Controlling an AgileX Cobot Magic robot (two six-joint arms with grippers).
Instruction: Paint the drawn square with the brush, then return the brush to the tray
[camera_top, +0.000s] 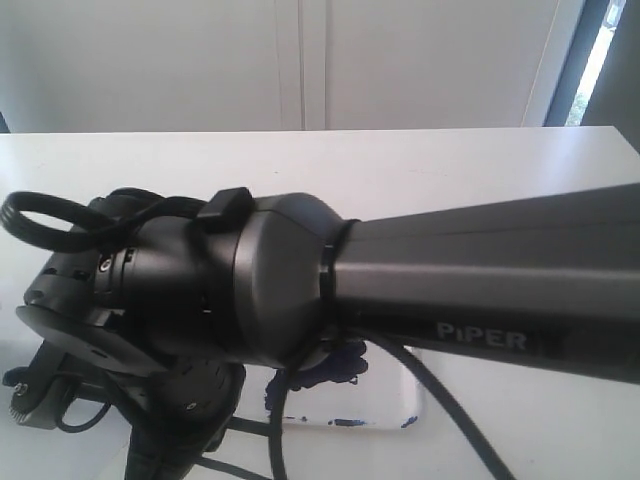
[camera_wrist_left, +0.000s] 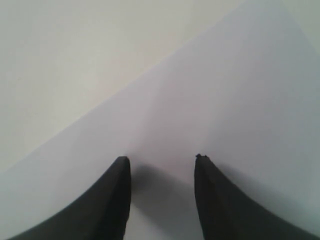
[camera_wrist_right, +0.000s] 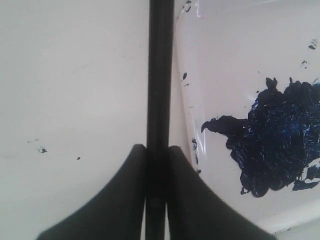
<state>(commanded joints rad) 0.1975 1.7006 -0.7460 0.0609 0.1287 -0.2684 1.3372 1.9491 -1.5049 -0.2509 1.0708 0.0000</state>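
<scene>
1. Brush (camera_wrist_right: 160, 75) first, in the right wrist view: its black handle runs straight between the right fingers (camera_wrist_right: 185, 190), which are clenched on it from both sides. Only the handle shows, so I can't see the bristle end. The handle sits just above the tray (camera_wrist_right: 235, 55), right along its rim. Inside the tray there's a big dark blue paint blotch (camera_wrist_right: 280, 145), plus small specks near the rim. On the other side of the handle is bare white bench (camera_wrist_right: 75, 100) with a couple of tiny paint specks.

2. Left wrist view: the left fingers (camera_wrist_left: 115, 195) are spread apart with nothing between them, hovering over a white sheet of paper (camera_wrist_left: 240, 100). The paper's edge cuts diagonally across, with bench beyond it.

3. Exterior view: pretty much blocked by a fat dark arm (camera_top: 480, 270) marked PIPER, coming in from the right. Under it you get a sliver of the tray (camera_top: 385, 395) and some of the blotch (camera_top: 340, 362). Black cables (camera_top: 450, 410) hang across the tray. White bench and a pale wall (camera_top: 200, 60) are behind. Neither set of fingers is visible from here.
</scene>
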